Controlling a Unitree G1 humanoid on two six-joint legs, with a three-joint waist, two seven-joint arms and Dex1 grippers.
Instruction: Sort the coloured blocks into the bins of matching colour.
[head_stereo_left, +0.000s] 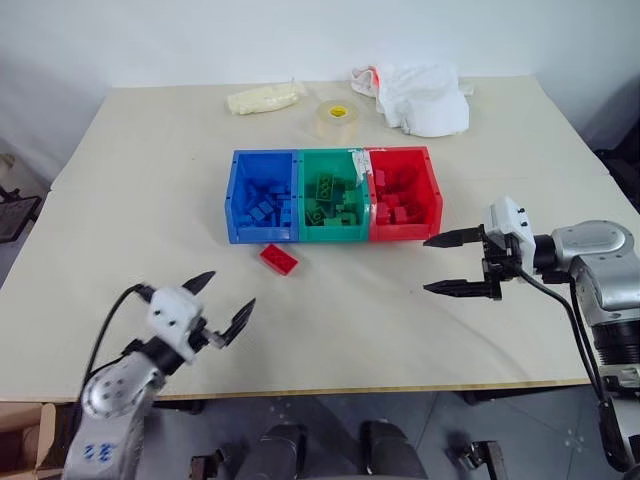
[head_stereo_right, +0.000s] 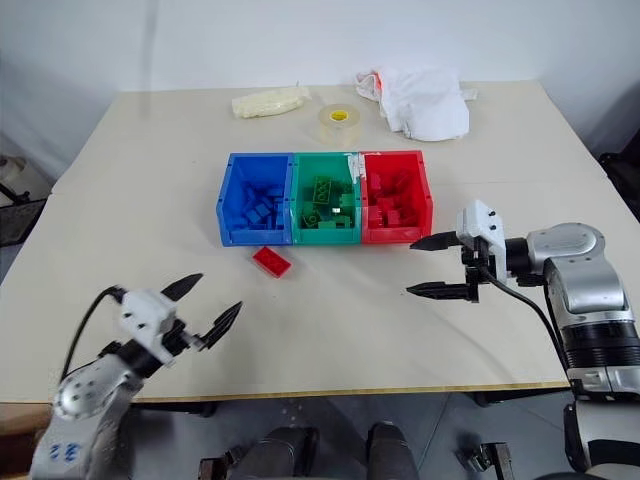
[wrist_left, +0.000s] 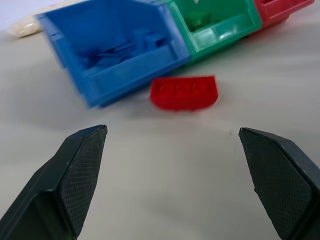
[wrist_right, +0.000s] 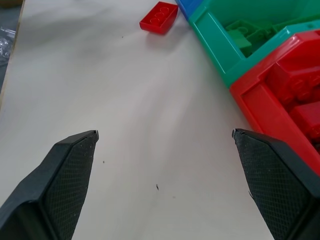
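One red block lies on the table just in front of the blue bin; it also shows as a studded red brick ahead of the left fingers. The green bin and red bin join the blue one on its right, each holding blocks of its own colour. My left gripper hovers open near the table's front left, pointing towards the red block, nothing between its fingers. My right gripper stands open to the right of the red bin, fingers pointing left, empty.
At the back of the table sit a roll of clear tape, a crumpled white cloth and a pale bag. The table's front edge runs close to my left gripper.
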